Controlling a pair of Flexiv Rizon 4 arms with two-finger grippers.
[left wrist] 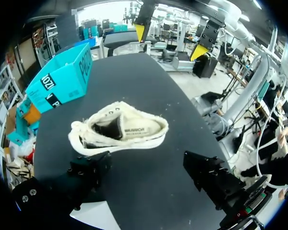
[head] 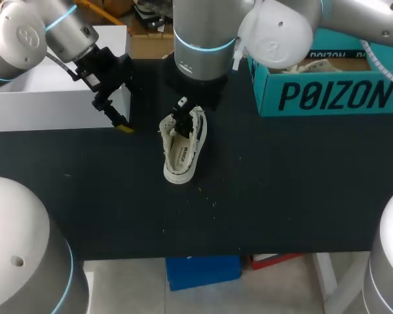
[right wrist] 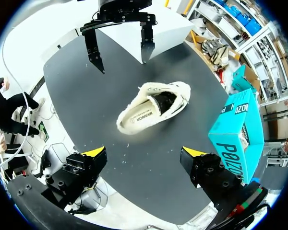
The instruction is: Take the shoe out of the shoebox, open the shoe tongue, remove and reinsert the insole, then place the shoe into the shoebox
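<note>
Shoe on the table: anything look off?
Nothing serious. The shoe sits mid-table, and the rim of its opening looks frayed. A few pale specks dot the table beside it.

Bright, even overhead light; matte black tabletop (head: 281, 183) reads dark, cream canvas shoe (head: 181, 160) casts only faint shadow. Wrist views bend at edges.

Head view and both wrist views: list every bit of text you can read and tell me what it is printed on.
"POIZON": large dark letters on the side of the teal shoebox.
Dark print on the insole inside the shoe: "WARRIOR".
Nothing else on the table carries legible text.
</note>
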